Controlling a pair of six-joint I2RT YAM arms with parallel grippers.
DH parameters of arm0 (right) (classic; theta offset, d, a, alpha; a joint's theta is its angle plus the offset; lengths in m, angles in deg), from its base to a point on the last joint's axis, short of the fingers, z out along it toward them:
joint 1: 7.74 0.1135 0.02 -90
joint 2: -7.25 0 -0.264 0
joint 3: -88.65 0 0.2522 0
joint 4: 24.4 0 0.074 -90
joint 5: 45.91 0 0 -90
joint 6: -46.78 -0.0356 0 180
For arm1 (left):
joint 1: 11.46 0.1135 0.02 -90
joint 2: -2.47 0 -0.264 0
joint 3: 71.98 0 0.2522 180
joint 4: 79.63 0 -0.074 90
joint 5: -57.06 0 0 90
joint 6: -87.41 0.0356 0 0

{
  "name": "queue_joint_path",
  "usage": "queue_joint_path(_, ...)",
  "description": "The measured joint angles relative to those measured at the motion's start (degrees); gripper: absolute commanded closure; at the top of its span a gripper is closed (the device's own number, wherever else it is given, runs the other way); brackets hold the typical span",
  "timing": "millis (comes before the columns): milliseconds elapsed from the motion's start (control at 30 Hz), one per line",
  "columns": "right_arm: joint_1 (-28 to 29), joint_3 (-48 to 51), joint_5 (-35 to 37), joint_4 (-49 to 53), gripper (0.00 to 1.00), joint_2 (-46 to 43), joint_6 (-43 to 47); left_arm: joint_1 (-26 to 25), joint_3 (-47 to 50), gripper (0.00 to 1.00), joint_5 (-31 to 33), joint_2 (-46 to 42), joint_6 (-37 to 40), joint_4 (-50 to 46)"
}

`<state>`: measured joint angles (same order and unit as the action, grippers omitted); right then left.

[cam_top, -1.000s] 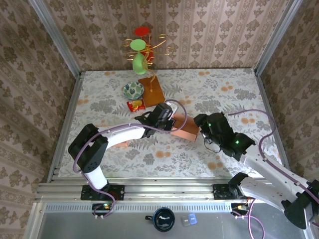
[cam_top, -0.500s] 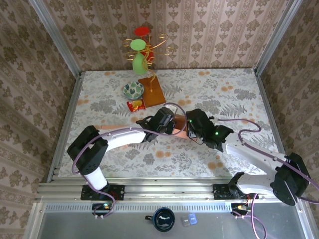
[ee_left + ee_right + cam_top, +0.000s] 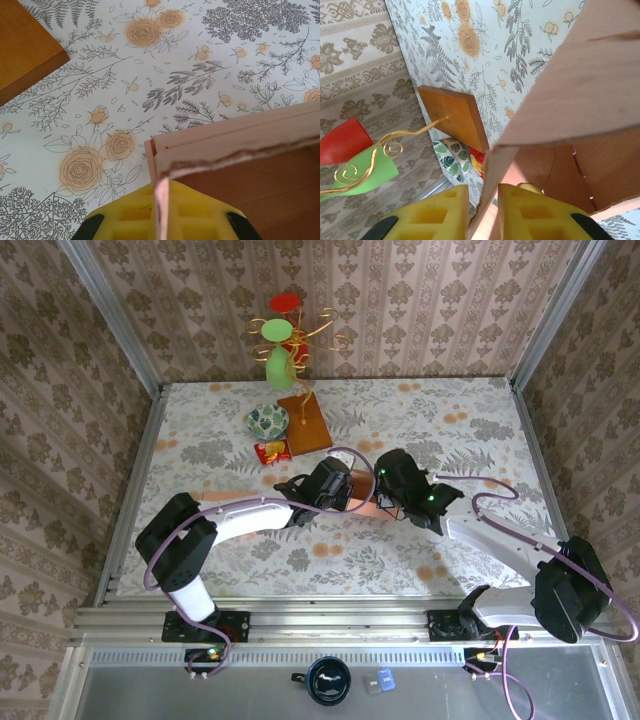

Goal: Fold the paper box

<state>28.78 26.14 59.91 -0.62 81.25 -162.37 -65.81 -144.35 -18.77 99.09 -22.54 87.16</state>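
The paper box (image 3: 362,504) sat at the middle of the table (image 3: 470,420), between the two arms. The left gripper (image 3: 161,222) was closed on the box's left wall, with the thin cardboard edge running between its yellow pads (image 3: 135,215). The right gripper (image 3: 484,215) was closing on a flap at the box's right end, the flap between its two yellow pads (image 3: 532,212). The box was open, and its brown interior showed in both wrist views. Farther back and to the left, a wooden board (image 3: 303,423) lay flat on the floral cloth. A patterned bowl (image 3: 267,420) sat just beside the board on its left, and a red snack packet (image 3: 272,451) lay at its near-left corner. A gold stand with red and green cups (image 3: 279,365) stood at the far edge.
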Motion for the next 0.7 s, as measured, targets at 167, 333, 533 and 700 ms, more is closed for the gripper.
queue_joint_path(167,-0.3,0.0,-1.4,-0.5,0.93,0.0,-0.4,0.0,0.0,1.0,0.5,0.0,0.0,0.0)
queue_joint_path(333,-0.5,0.1,-2.1,-0.5,1.0,0.0,-0.4,0.1,0.1,0.82,0.4,-0.2,-0.1,-0.1)
queue_joint_path(533,-0.5,0.1,-2.8,-0.9,1.0,0.0,-0.4,0.1,0.1,0.68,-1.0,-2.3,-0.3,-0.4)
queue_joint_path(700,-0.5,0.9,-3.0,-1.4,1.0,0.0,-0.4,0.1,0.1,0.58,-3.3,-5.5,-0.5,-1.2)
